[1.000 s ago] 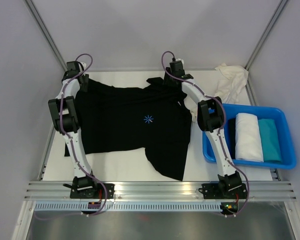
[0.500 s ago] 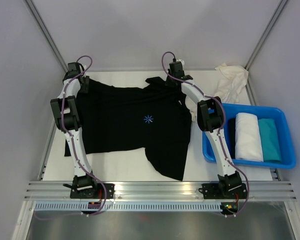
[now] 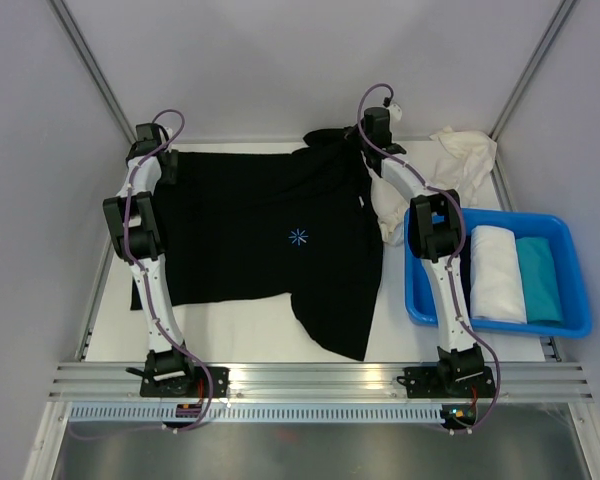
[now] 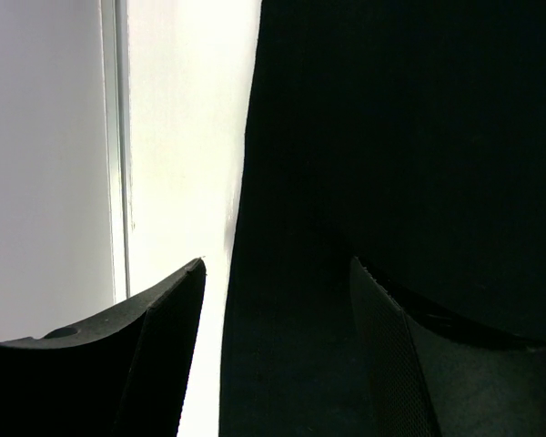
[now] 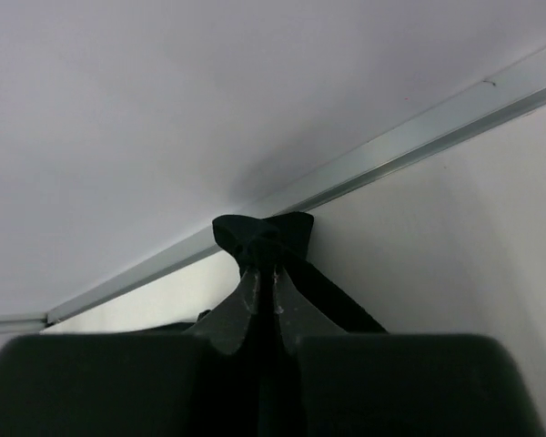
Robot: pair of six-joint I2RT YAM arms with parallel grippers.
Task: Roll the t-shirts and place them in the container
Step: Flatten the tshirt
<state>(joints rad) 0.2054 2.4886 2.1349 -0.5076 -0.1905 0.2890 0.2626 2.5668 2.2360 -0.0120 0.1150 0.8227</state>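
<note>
Black t-shirt [image 3: 270,240] lies spread on the table [image 3: 240,330], its far-right corner, probably a sleeve, newly clenched and tugged rearward by the right gripper [image 5: 266,273], the left gripper [image 4: 278,269] hanging released over the far-left edge: flattening is underway, rolling not yet.

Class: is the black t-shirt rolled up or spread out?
Spread out: the black t-shirt lies mostly flat, its far corner pinched in the right gripper.

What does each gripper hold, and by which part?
The right gripper pinches the black t-shirt by a bunched bit of its far right corner. The left gripper is open and holds nothing.
</note>
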